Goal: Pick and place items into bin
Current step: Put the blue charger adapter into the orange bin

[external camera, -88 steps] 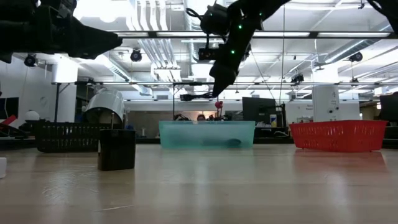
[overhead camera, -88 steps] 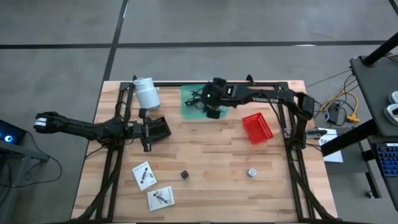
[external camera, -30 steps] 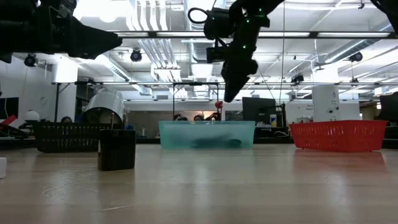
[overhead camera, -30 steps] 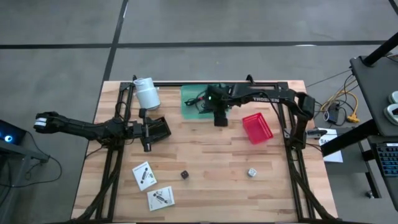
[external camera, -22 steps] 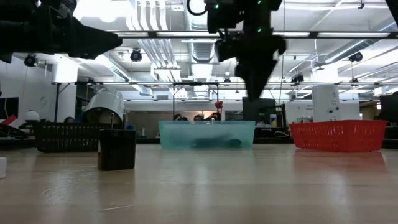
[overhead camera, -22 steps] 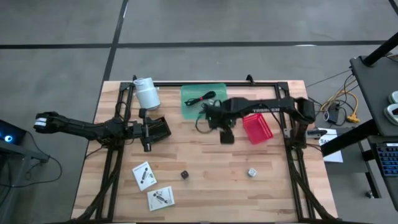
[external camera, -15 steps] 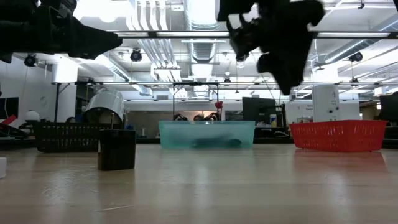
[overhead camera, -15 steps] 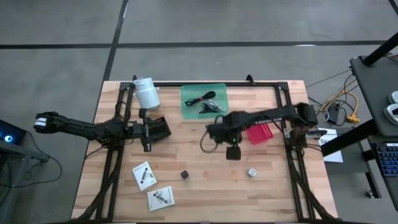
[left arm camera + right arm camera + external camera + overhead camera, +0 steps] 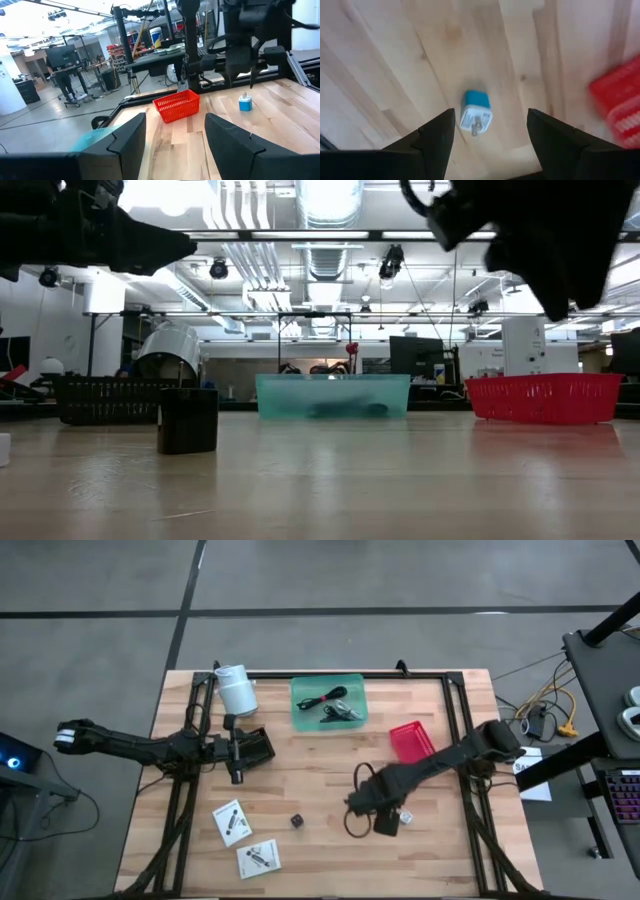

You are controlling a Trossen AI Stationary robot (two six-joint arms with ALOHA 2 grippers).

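A small blue-and-white cube (image 9: 476,112) lies on the wood near the table's near right; it also shows as a light cube (image 9: 405,818). My right gripper (image 9: 492,131) hangs open above it, one finger on each side, touching nothing; from overhead my right gripper (image 9: 388,822) sits just left of the cube. The green bin (image 9: 328,702) at the far middle holds a black cable and clips. A dark cube (image 9: 297,821) and two white packets (image 9: 231,823) (image 9: 259,858) lie near the front left. My left gripper (image 9: 255,747) waits open at the left.
A red basket (image 9: 413,742) stands right of the bin, far of my right arm. A white roll (image 9: 236,690) stands at the far left corner. The black frame rails run along the table's left, right and far sides. Bare wood lies between the dark cube and the bin.
My right gripper has swung from the green bin's near edge toward the table's near right, past the red basket, and now hangs over the light cube. The black cable stays in the bin.
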